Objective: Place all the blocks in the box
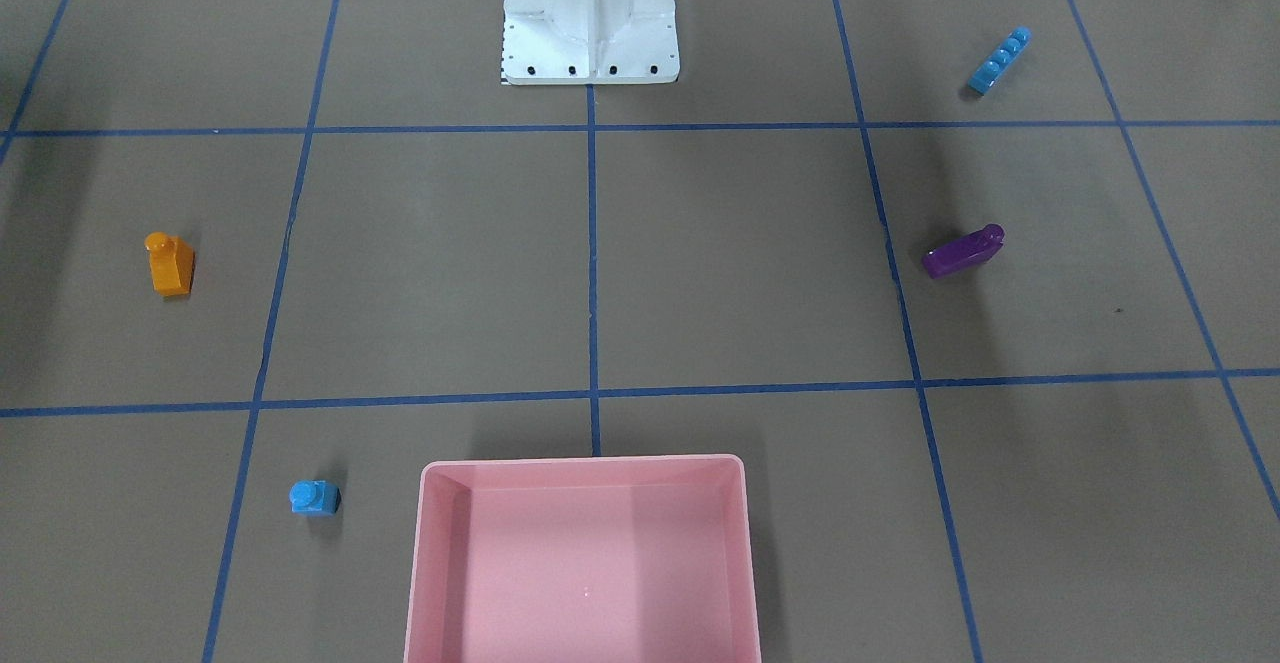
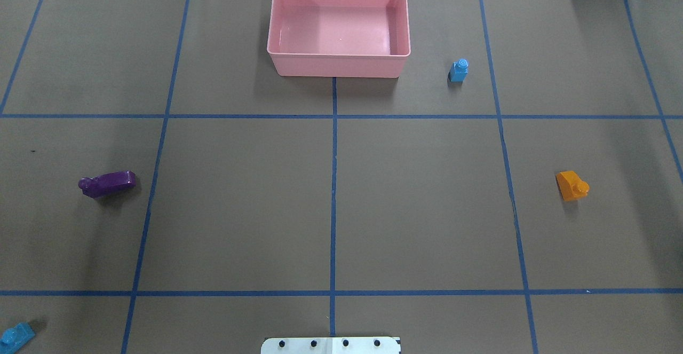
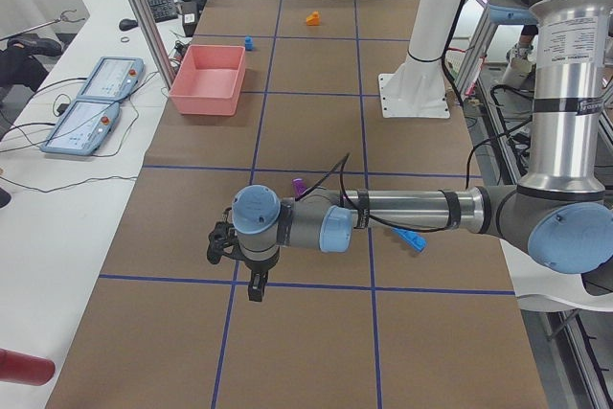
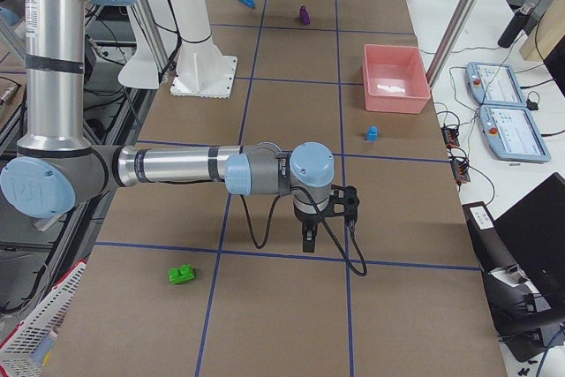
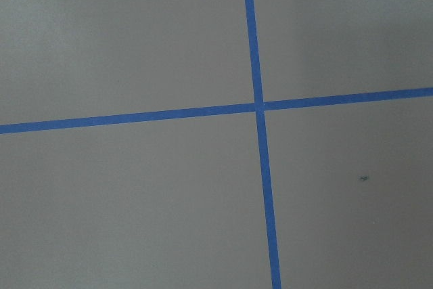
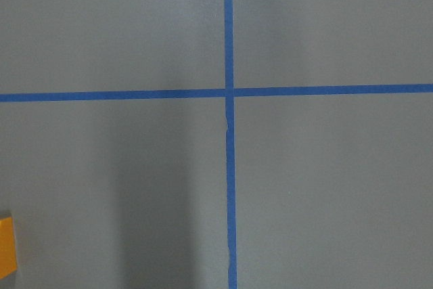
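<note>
The pink box (image 2: 336, 67) stands at the table's far middle and holds nothing. The tiny blue brick (image 2: 459, 70) is just right of it. The orange brick (image 2: 572, 185) lies at mid right, and its edge shows in the right wrist view (image 6: 5, 245). The purple brick (image 2: 108, 183) lies at mid left. The long blue brick (image 2: 16, 335) is at the near left corner. The green brick (image 4: 183, 275) lies beyond the table's right end grid. My left gripper (image 3: 254, 286) and right gripper (image 4: 307, 243) hang over bare table; I cannot tell whether they are open or shut.
The white pedestal base (image 1: 590, 18) stands at the near middle edge. Blue tape lines divide the brown table into squares. Operator consoles (image 3: 91, 102) lie on a side bench beyond the far edge.
</note>
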{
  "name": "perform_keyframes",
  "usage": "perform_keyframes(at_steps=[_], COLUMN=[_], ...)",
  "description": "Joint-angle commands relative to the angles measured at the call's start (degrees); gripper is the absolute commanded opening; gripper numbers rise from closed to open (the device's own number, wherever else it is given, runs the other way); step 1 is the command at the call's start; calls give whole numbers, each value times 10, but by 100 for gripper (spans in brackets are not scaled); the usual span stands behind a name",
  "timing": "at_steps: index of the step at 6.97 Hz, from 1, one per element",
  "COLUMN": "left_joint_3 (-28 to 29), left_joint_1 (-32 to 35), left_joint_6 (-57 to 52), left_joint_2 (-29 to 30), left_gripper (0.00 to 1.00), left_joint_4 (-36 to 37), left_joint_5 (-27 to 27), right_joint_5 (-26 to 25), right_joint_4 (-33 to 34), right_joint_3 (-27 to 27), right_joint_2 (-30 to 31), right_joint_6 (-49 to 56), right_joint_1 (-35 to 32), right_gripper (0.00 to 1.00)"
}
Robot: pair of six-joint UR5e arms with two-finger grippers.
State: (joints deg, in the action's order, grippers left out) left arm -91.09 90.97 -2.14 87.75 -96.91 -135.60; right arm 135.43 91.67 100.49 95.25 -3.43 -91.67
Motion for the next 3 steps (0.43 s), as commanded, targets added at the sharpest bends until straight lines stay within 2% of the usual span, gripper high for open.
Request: perform_keyframes(at_steps=[1,3], left_joint_3=[-1,-5], left_joint_1=[0,0], left_joint_6=[1,0], left_joint_2=[0,4], left_gripper=[100,100], left_joint_4=[0,0], left_joint_5=[0,0], right_joint_5=[-8,-4], right_joint_4=[-1,-1], right_joint_3=[8,8], right_joint_2=[1,5], right_joint_6=[-1,0], right_joint_1=[0,0], right_gripper=[100,100])
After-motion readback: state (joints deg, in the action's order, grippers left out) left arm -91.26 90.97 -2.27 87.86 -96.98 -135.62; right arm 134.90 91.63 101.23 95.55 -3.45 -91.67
